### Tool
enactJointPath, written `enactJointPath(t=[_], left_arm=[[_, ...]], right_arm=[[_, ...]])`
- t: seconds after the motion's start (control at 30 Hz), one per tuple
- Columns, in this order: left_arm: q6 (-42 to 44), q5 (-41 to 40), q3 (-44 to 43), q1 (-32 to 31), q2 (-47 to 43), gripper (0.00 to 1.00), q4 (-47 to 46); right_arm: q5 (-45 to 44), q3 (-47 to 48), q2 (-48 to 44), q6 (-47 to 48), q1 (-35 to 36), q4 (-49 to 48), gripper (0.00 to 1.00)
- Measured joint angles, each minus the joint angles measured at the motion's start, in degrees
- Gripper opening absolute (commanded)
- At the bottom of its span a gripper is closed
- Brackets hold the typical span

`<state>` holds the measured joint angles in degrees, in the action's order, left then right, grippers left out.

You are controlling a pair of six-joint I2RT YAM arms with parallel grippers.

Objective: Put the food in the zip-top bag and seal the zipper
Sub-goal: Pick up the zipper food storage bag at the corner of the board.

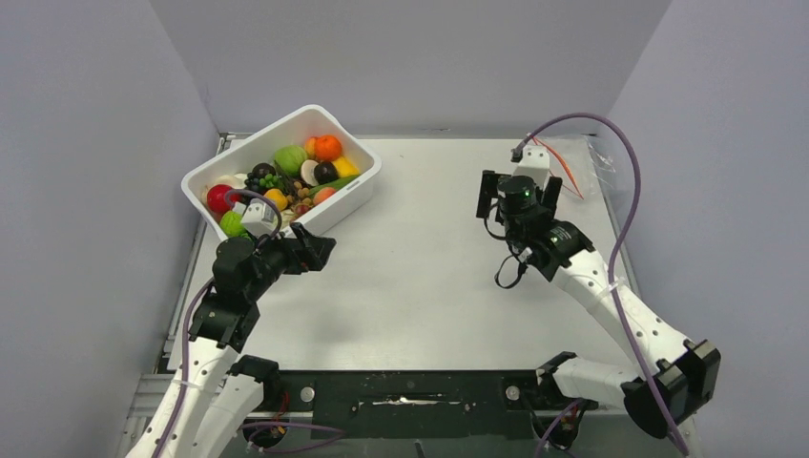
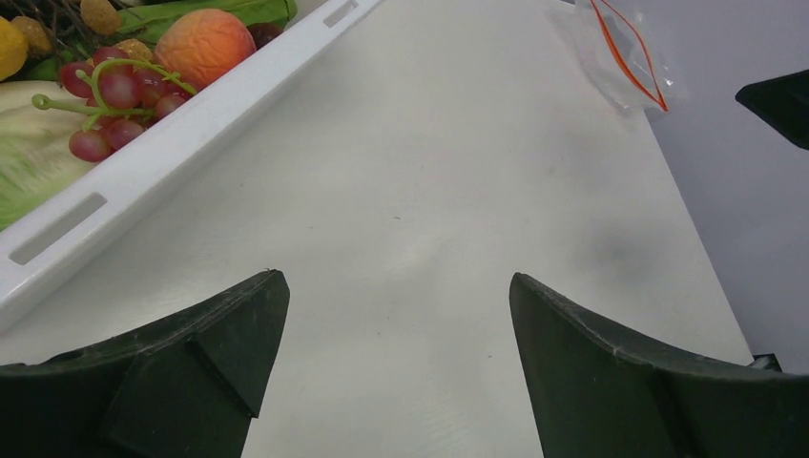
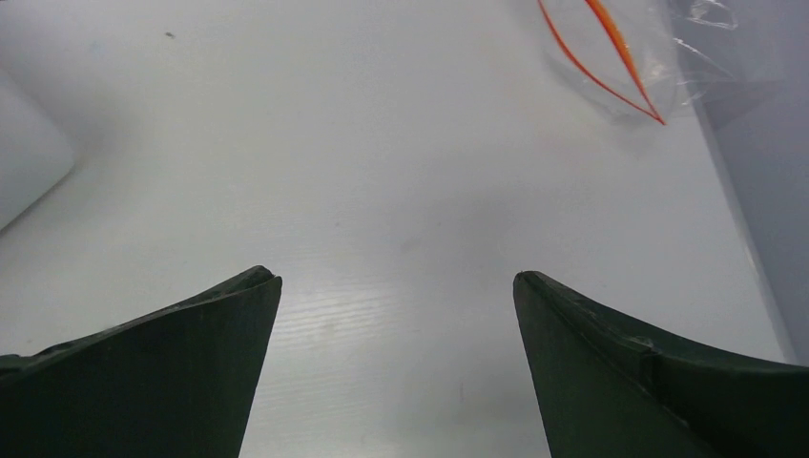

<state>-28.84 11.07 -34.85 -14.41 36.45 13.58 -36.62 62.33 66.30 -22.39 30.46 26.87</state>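
The clear zip-top bag [image 1: 580,160] lies flat at the table's far right. Its red-orange zipper [image 1: 565,174] is parted in a narrow V, so the mouth is open. The bag also shows in the left wrist view [image 2: 625,52] and the right wrist view [image 3: 637,59], and so does the zipper [image 3: 593,74]. The food [image 1: 286,172] is a pile of toy fruit and vegetables in a white bin. My left gripper [image 1: 320,250] is open and empty by the bin's near wall. My right gripper [image 1: 520,191] is open and empty, just left of the bag.
The white bin [image 1: 355,189] stands at the far left, with slots in its side wall [image 2: 59,227]. A peach [image 2: 203,45] and red grapes [image 2: 113,100] lie nearest my left gripper [image 2: 399,286]. Grey walls close in the left, right and back. A purple cable loops above the right arm.
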Motion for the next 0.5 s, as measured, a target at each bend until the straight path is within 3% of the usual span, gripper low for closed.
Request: enactJointPath(t=[0.07,0.17,0.3,0.5], left_arm=[[0.5,-0.2,0.1,0.0,0.2,0.87,0.0],[1.0,-0.4,0.1,0.0,-0.3,0.84,0.0],[1.6,0.3,0.6,0.0,-1.7,0.82,-0.5],[2.5,1.2,1.2,0.0,-3.3,0.82,-0.6]], right_arm=[[-1.9,1.3,3.2,2.3,-1.5,-0.7,0.99],[-4.9,1.4,7.2,6.6,-4.0,-1.6,0.90],[-4.6,1.7,11.6,11.9,-8.5,-3.2,0.65],[-4.9,1.8,17.6,18.7,-15.5,-9.1,0.40]])
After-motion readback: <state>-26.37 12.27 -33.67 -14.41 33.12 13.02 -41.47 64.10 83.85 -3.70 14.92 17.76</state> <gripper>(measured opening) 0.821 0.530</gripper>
